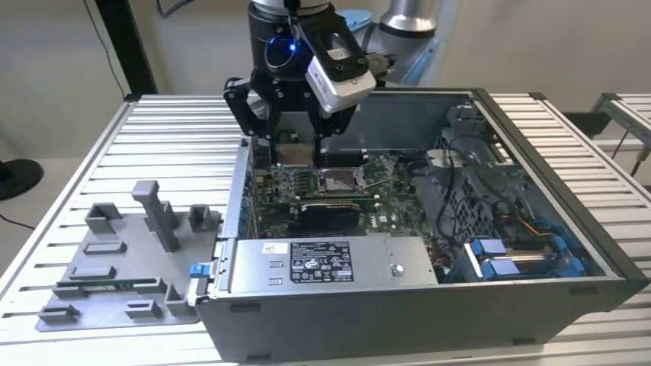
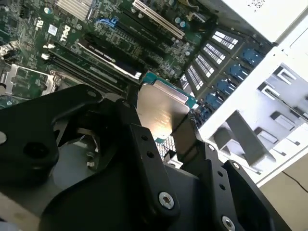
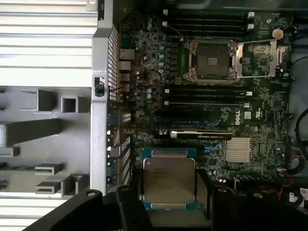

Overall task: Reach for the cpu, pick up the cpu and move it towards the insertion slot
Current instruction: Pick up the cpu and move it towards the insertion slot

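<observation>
Exterior view: gripper (image 1: 295, 152) hangs over the open PC case (image 1: 529, 252) w/ the cpu (image 1: 296, 155) clamped flat between its fingers, insertion slot (image 1: 341, 180) near, at approx 4 o'clock from it. Second wrist view: cpu (image 2: 161, 111) pinched by its edges, prob. to keep it level. First wrist view: cpu (image 3: 168, 179) at 6 o'clock, insertion slot (image 3: 211, 60) at 1 o'clock, well apart.

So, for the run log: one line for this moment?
tool: shut on cpu | cpu: lifted over motherboard | insertion slot: open, empty, cpu apart from it
</observation>
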### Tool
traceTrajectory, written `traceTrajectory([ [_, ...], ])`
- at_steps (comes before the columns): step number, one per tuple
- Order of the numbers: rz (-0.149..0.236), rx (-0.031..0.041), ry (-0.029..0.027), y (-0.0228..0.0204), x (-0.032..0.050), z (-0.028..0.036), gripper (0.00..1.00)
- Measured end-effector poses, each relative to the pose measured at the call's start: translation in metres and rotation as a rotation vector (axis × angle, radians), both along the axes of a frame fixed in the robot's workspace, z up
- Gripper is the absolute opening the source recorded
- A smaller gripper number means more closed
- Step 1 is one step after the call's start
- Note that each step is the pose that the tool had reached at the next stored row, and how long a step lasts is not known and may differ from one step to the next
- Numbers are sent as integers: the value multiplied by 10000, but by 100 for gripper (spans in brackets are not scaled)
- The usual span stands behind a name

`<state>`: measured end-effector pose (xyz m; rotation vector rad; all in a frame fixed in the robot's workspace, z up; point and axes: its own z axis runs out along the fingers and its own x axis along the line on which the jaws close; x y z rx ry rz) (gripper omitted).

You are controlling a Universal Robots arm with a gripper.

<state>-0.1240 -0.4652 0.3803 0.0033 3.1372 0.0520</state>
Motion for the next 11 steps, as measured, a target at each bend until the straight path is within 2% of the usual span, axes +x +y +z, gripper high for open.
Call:
traceTrajectory([
  [11, 1, 0, 0, 0, 254, 0, 0],
])
